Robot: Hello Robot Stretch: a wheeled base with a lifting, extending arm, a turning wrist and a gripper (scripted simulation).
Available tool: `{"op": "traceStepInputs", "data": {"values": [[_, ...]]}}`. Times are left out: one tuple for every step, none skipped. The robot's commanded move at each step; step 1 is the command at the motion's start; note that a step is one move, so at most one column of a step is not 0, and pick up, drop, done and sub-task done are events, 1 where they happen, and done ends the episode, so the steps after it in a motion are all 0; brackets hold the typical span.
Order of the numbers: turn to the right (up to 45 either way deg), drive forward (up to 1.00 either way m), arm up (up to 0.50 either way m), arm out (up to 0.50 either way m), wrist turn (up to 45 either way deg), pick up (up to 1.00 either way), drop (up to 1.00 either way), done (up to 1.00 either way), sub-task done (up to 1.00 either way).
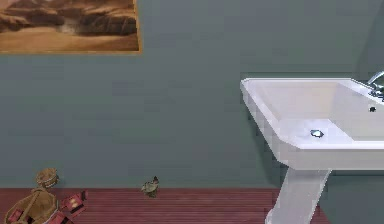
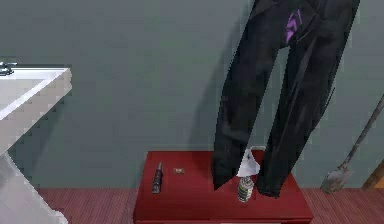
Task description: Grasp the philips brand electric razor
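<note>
Looking ahead, one framed painting (image 1: 68, 25) hangs high on the grey-blue wall. One white pedestal sink (image 1: 290, 110) stands at the right with a single tap (image 1: 376, 82) at its back, plumbed against the wall as sinks are. Down on the floor sits a brownish heap of clutter (image 1: 45, 200) in the corner and one small object (image 1: 150, 186) on its own, both seemingly just dropped there. Out to the arm side, the same sink (image 2: 30, 95) shows at the left. One pair of dark trousers (image 2: 270, 90) stands on a low red cabinet (image 2: 200, 200). I count four other things on its top: a slim dark stick (image 2: 157, 180) lying flat near the left, probably the razor, a tiny speck (image 2: 180, 172) beside it, a small pale bottle (image 2: 245, 186) by the trouser hems, and something white behind it. One shovel (image 2: 340, 175) leans at the right. The claw's state I cannot tell.
</note>
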Motion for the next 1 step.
{"op": "traceStepInputs", "data": {"values": [[0.0, 0.0, 0.5, 0.0, 0.0, 0.0, 0.0, 0.0, 0.0]]}}
